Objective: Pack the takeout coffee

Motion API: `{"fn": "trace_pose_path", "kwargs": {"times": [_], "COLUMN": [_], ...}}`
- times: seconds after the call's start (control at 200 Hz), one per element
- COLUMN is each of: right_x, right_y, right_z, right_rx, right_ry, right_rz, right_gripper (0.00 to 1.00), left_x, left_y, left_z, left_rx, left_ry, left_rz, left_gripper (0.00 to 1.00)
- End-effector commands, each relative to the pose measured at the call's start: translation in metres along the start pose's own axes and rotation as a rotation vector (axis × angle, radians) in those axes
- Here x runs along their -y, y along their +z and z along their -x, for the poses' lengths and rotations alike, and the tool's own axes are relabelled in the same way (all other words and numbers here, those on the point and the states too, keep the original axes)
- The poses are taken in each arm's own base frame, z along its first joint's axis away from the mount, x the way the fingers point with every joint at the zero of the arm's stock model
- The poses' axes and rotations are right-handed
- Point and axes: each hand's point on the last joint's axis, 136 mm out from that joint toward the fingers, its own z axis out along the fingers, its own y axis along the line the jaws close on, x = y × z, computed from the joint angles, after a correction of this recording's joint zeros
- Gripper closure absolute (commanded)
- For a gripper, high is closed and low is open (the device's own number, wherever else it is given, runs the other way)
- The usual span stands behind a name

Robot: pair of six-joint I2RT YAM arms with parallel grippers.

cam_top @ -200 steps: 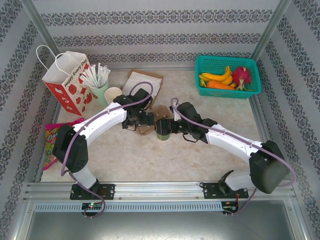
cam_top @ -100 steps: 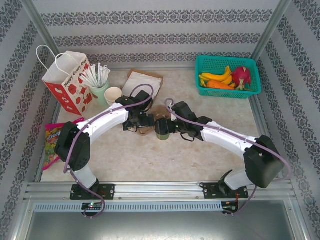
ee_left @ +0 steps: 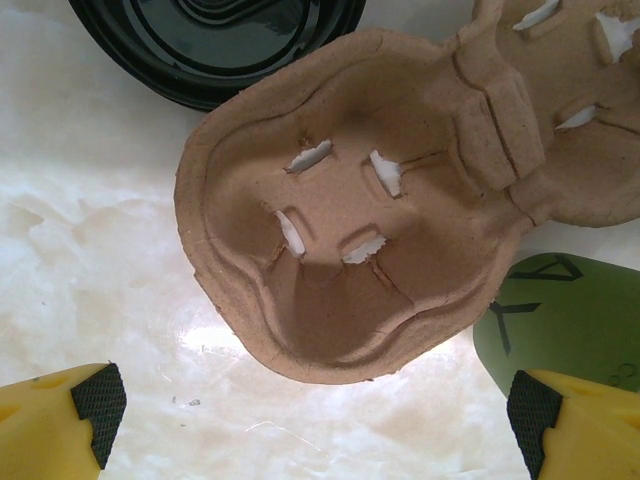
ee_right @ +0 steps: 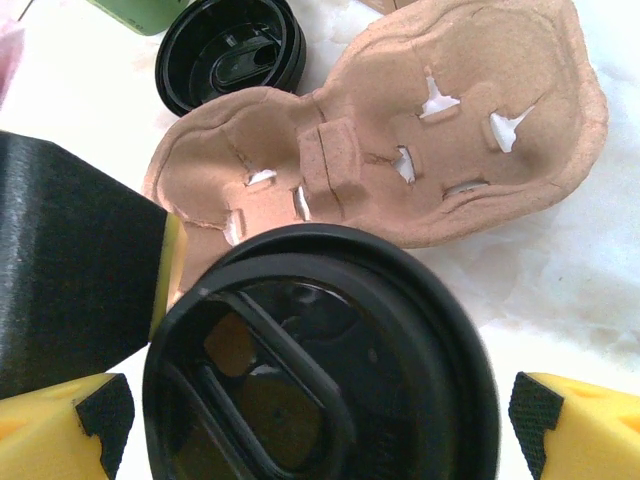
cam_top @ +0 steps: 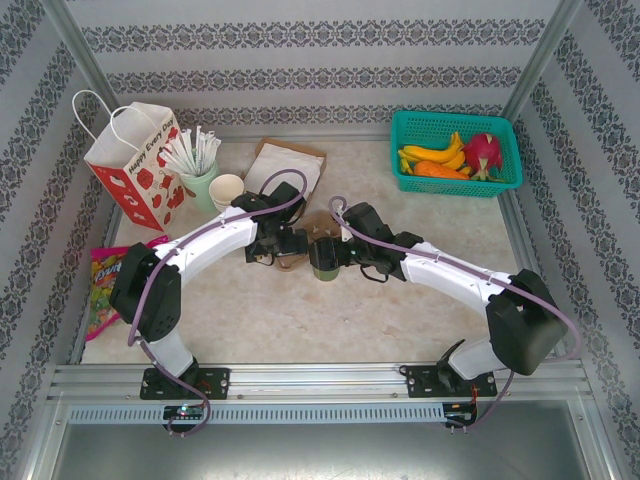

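Takeout coffee (ee_right: 320,390): upright mid-table, lid on. The pulp cup carrier (ee_left: 340,250) lies just beside it at 12 o'clock in the right wrist view. Right gripper (ee_right: 320,425) straddles the cup, jaws wide, no squeeze evident; likely lined up for a grasp. Left gripper (ee_left: 310,410), jaws spread and empty, hangs over a carrier well, probably to pin it. Paper bag (cam_top: 135,165) stands far off at 10 o'clock.

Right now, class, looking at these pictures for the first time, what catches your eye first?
Mid-table, the open left gripper hangs over a brown cup tray while the open right gripper hangs over a green coffee cup with a black lid. The teal fruit basket sits far right, the red-and-white paper bag far left.
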Motion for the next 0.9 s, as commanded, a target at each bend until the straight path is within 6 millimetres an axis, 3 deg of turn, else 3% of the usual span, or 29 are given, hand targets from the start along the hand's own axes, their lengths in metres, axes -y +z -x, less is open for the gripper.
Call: {"fn": "trace_pose_path", "kwargs": {"times": [0.0,0.185,0.535,0.774,0.894], "right_x": [-0.015,-0.015,0.011,0.030,0.034], "right_y": [-0.006,-0.009,0.019,0.028,0.027], "right_z": [0.003,0.004,-0.027,-0.055,-0.060], "right_rx": [0.032,0.048,-0.071,-0.143,-0.152], "right_ry": [-0.025,-0.030,-0.018,0.010,0.020], "right_rz": [0.061,0.059,-0.039,-0.092,-0.099], "right_gripper": [0.02,0.02,0.02,0.15,0.17], "left_x": [-0.003,-0.005,-0.001,0.000,0.002], "left_y": [0.007,0.007,0.016,0.017,0.012], "left_z": [-0.001,0.001,-0.004,-0.005,-0.001], "left_rx": [-0.002,0.003,-0.029,-0.032,-0.008], "left_ry": [-0.022,-0.035,-0.037,-0.039,-0.039], "left_rz": [0.015,0.007,-0.013,-0.024,-0.037], "left_gripper": [0.00,0.00,0.00,0.00,0.00]}}
